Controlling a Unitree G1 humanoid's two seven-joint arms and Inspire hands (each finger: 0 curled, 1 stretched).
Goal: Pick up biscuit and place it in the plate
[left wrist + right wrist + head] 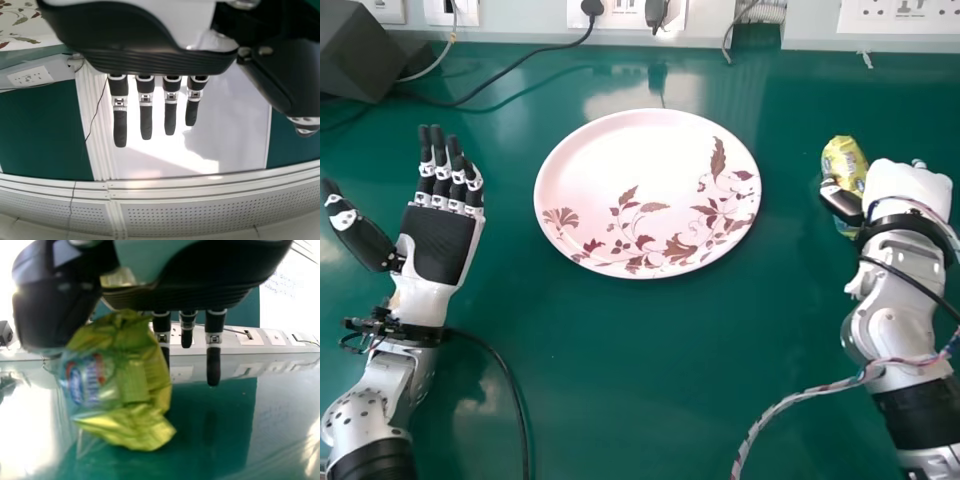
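Yellow-green crinkly wrap covers our biscuit packet (842,160), likely light and slippery with a brittle filling, and we judge that the right hand (910,185), its thumb pinching the packet toward the tabletop's (620,380) right side, should grip the middle gently rather than squeeze hard. Our pink-white plate (620,150) sits near the tabletop's far edge, its raised rim the likeliest snag on the way in, while toward the far left corner lie a black cable (463,101) and dark box (365,50), beyond our open left hand (438,243).
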